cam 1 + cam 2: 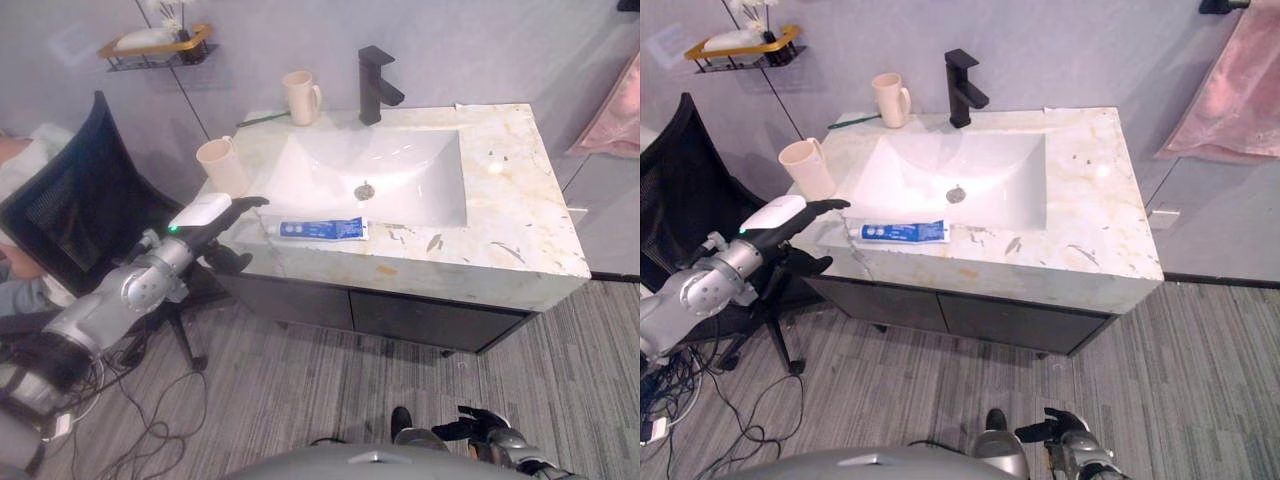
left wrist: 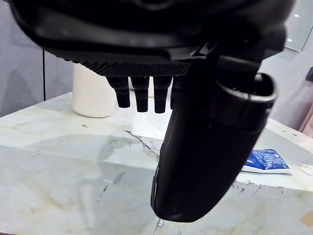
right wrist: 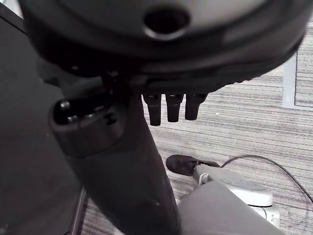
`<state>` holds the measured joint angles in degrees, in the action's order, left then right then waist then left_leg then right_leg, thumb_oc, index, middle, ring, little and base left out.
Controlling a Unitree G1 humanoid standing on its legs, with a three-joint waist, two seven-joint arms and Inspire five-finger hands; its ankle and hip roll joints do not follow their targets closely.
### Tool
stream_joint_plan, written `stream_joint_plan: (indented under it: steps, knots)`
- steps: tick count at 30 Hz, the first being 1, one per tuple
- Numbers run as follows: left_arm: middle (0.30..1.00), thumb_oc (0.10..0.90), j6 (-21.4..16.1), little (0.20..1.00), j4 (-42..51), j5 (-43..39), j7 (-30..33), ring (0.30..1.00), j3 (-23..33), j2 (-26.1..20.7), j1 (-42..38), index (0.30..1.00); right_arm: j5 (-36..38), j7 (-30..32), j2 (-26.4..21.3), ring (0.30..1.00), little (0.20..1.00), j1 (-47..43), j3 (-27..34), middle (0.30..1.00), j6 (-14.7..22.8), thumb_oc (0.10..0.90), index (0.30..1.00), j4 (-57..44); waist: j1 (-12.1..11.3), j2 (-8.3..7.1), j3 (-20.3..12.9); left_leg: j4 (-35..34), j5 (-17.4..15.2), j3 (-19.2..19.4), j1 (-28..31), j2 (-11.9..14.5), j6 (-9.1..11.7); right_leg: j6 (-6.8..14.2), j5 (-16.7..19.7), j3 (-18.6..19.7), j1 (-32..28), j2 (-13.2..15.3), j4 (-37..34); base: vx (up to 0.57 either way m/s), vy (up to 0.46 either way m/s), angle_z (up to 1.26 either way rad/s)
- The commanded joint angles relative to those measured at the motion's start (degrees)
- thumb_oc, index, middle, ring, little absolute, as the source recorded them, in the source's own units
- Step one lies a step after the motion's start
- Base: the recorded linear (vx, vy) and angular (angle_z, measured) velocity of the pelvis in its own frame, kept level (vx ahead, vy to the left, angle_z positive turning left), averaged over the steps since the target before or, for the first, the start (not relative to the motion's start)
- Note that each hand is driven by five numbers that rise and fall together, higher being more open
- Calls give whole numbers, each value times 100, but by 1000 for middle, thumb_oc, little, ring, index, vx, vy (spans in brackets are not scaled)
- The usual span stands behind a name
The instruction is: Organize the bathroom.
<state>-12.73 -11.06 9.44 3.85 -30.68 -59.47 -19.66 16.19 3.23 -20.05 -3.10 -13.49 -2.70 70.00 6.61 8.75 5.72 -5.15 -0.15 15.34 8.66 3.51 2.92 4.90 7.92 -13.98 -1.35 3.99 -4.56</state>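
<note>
A blue and white toothpaste tube (image 1: 322, 229) lies flat on the marble counter's (image 1: 520, 215) front edge, just before the white sink basin (image 1: 370, 175). A cream cup (image 1: 222, 165) stands at the counter's left edge, and a second cream cup (image 1: 302, 97) stands at the back beside the black tap (image 1: 375, 85). A green toothbrush (image 1: 262, 119) lies at the back left. My left hand (image 1: 228, 216) hovers at the counter's left front corner, open with straight fingers, left of the tube (image 2: 266, 161) and in front of the near cup (image 2: 94, 91). My right hand (image 1: 478, 425) hangs low near the floor, open.
A black office chair (image 1: 70, 205) stands left of the vanity, close to my left arm. A wall shelf (image 1: 155, 45) with items hangs at the upper left. A pink towel (image 1: 1235, 90) hangs on the right wall. Dark cabinet doors (image 1: 400, 315) sit under the counter.
</note>
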Motion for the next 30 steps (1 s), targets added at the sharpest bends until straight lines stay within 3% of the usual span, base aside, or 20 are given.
stream_joint_plan:
  steps: [1,14,30]
  knots:
    - [900,800,-152,900,107,-148,367,900,692,-143,-539,900,5,46,-6,900,900,-255,-39,900,225,800,900,205,130,-190,-160,337,-341,492,-48,-251,-223,334,-1030,168,-138,98,514,0,0,0]
    - [900,800,132,900,234,-224,500,900,393,189,-885,900,57,50,52,900,900,-239,-31,900,223,800,900,259,246,-175,-192,380,-389,543,-19,-249,-238,331,-1058,286,-114,64,559,8,-5,-1]
    - [900,800,243,900,313,-295,403,900,345,183,-1021,900,211,54,66,900,900,-142,3,900,265,800,900,269,304,-202,-198,478,-407,516,-36,-212,-218,284,-1089,404,-126,-18,583,21,-20,-3]
